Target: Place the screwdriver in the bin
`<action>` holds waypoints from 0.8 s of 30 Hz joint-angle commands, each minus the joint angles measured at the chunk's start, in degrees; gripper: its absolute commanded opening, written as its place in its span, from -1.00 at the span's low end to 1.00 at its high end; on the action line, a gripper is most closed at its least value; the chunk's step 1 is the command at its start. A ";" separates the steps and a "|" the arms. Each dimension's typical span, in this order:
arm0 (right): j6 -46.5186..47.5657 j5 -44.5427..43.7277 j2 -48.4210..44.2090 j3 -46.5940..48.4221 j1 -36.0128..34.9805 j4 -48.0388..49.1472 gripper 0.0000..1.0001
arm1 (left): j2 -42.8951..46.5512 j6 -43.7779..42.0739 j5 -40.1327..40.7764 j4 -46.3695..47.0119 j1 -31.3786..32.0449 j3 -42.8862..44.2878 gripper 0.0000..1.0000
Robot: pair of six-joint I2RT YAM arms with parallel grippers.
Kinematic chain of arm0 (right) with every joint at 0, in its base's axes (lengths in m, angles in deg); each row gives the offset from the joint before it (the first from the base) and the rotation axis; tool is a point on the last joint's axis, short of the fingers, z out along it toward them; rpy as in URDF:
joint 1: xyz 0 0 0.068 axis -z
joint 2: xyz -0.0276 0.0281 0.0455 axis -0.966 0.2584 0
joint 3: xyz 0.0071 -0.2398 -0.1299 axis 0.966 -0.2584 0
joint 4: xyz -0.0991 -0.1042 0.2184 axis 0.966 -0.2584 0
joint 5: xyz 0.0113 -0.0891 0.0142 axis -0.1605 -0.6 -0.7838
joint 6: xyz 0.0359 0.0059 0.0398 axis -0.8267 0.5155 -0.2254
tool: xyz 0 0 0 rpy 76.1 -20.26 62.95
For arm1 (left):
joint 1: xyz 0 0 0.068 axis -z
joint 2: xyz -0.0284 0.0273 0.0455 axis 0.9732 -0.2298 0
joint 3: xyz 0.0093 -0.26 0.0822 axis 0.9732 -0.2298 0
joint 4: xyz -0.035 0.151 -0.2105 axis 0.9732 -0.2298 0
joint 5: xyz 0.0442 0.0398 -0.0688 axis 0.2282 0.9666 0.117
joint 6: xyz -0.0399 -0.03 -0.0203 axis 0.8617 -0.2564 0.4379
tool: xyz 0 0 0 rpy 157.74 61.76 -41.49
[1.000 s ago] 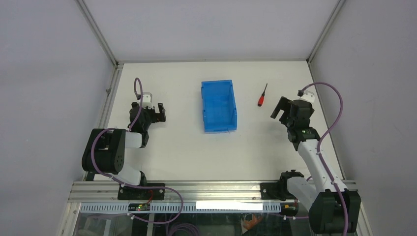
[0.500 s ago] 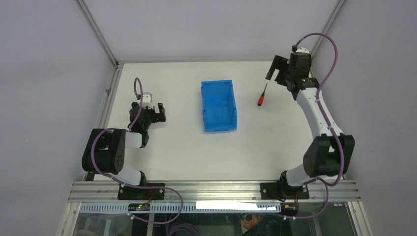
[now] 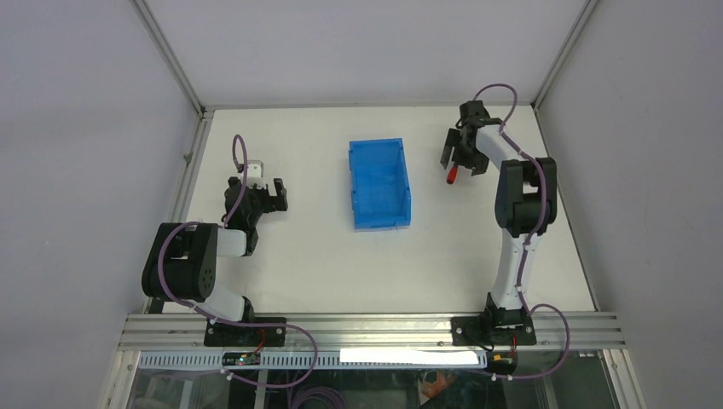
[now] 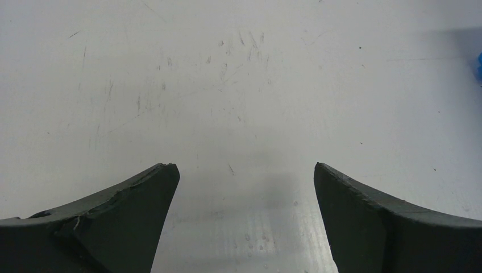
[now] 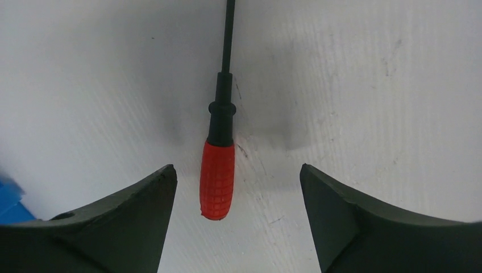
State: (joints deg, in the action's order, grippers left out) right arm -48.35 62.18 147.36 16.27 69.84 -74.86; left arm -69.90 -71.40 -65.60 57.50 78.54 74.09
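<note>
The screwdriver (image 3: 451, 175) lies flat on the table right of the blue bin (image 3: 378, 183). In the right wrist view its red handle (image 5: 217, 179) lies between my open fingers, nearer the left one, with the thin black shaft running away from me. My right gripper (image 3: 458, 158) hangs over the screwdriver, open and touching nothing; in its own view it (image 5: 237, 173) frames the handle. My left gripper (image 3: 268, 194) rests open and empty at the table's left, far from the bin; it (image 4: 245, 170) shows bare table and a sliver of the bin at the right edge.
The white table (image 3: 324, 247) has metal frame rails along its left and far edges (image 3: 192, 153). A sliver of the bin's blue shows at the left edge of the right wrist view (image 5: 8, 199). Grey walls enclose the workspace.
My right arm has swung from the table's right side to the far right corner, then down and left over the screwdriver. The left arm, bin and screwdriver have not moved.
</note>
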 commanded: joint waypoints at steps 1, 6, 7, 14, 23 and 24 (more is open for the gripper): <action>-1.98 -4.07 3.98 4.94 -1.94 -3.45 0.59 | 1.66 1.09 -0.48 1.64 0.15 -0.03 0.98; -3.22 -4.31 7.32 5.57 -2.72 -3.58 0.00 | 1.70 1.09 -0.53 1.64 0.17 -0.03 0.98; -3.37 -4.39 7.62 5.57 -2.72 -3.51 -0.27 | 1.71 1.09 -0.49 1.67 0.17 -0.03 0.98; 0.67 -5.15 3.87 8.14 -2.72 -5.18 -1.00 | 1.66 1.09 -0.52 1.67 0.14 -0.03 0.98; 3.66 -4.09 -9.96 9.21 -5.87 -10.09 -1.00 | 1.66 1.09 -0.46 1.64 0.15 -0.03 0.98; 4.11 -4.33 -11.31 9.09 -7.32 -10.31 -1.00 | 1.69 1.09 -0.50 1.67 0.17 -0.03 0.98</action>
State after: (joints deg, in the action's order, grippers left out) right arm -46.82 57.70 146.11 22.07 66.21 -83.49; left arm -69.90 -71.40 -65.60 57.50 78.54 74.09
